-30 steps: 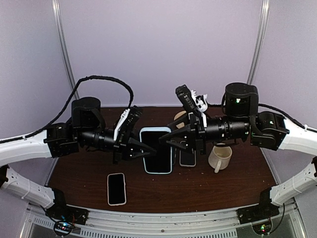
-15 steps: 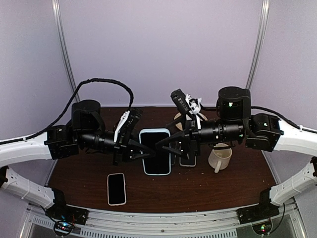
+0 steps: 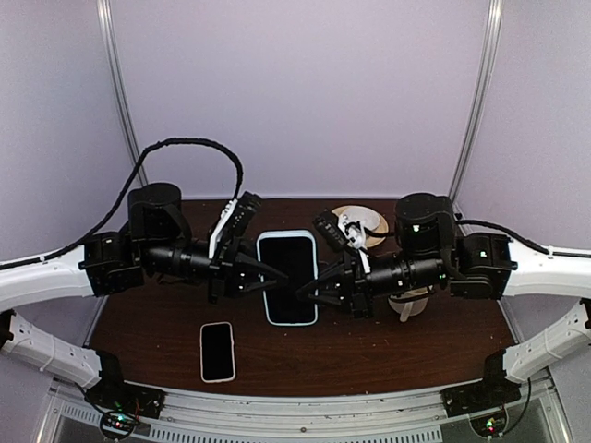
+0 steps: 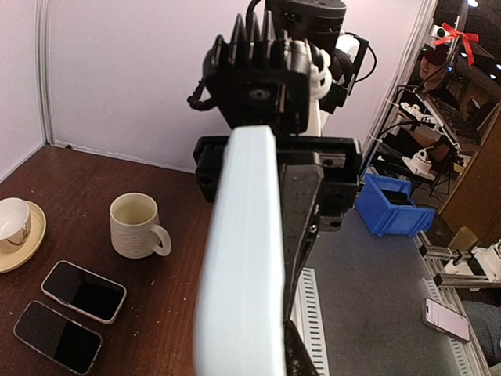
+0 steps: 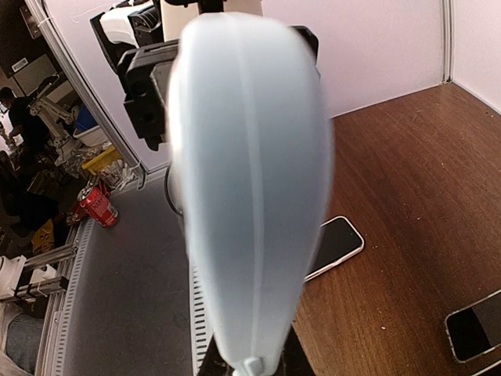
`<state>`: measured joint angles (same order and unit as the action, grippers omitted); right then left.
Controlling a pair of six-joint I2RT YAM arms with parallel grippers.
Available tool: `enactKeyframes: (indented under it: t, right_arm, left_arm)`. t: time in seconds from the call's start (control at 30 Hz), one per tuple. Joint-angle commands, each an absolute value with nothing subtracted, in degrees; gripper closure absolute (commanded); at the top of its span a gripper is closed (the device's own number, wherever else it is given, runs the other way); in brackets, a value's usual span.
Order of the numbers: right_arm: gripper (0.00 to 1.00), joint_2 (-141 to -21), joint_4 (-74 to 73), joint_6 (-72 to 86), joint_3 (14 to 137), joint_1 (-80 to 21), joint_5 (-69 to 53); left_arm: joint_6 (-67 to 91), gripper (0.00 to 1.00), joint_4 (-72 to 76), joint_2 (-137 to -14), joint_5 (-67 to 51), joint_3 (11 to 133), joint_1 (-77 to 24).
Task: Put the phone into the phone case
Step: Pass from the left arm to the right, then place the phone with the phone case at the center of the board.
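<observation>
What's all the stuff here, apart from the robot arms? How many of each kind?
Phones lying on the table: 3
Light-blue phone case, held off the table: 1
Phone in the light-blue case: 1
Mug: 1
Teacup: 1
Saucer: 1
Total: 8

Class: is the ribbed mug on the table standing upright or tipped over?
Upright. In the left wrist view the ribbed mug stands on its base on the table, open mouth facing up.
</observation>
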<state>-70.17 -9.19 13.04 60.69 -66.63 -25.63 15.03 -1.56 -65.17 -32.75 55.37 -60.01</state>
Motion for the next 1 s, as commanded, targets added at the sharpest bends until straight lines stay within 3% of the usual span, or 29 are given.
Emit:
enactKeyframes:
  t: [0.0,0.07,0.1,0.17,0.27,0.4,0.67,0.97]
  right_arm:
    - [1.0,-68.5,-9.2,19.1,62.0,-65.5,-18.4]
    - [1.0,-70.0,-13.8,21.3,64.4,-63.9,-15.4]
    - [1.0,-71.3,-15.9,22.5,65.6,-62.9,-14.8]
    - [1.0,-74.9,-20.7,25.7,68.9,-60.9,-11.7]
    - [1.0,-81.9,-25.6,32.7,72.9,-56.8,-9.8]
    - [1.0,-94.1,-23.5,37.4,79.5,-53.3,-15.5]
    - [1.0,-118.0,-25.8,40.0,99.6,-51.7,-25.4]
    - [1.0,-128.6,-18.3,48.5,102.3,-50.4,-35.6]
  left_arm:
    - [12.1,0.58,2.2,-63.0,-28.7,57.7,-60.3]
    - [12.4,0.16,-2.0,-62.5,-20.7,58.6,-60.2]
    - [12.5,0.04,-4.8,-62.4,-14.9,59.3,-60.2]
    - [12.5,0.02,-11.2,-62.9,2.2,60.6,-59.4]
    - [18.0,0.02,-24.6,-66.3,12.7,64.1,-52.4]
    - [25.4,0.02,-33.4,-68.5,8.2,64.1,-42.9]
    - [22.5,0.03,-30.9,-67.0,8.1,59.4,-41.4]
    - [20.4,0.03,-30.4,-66.9,8.8,58.2,-40.9]
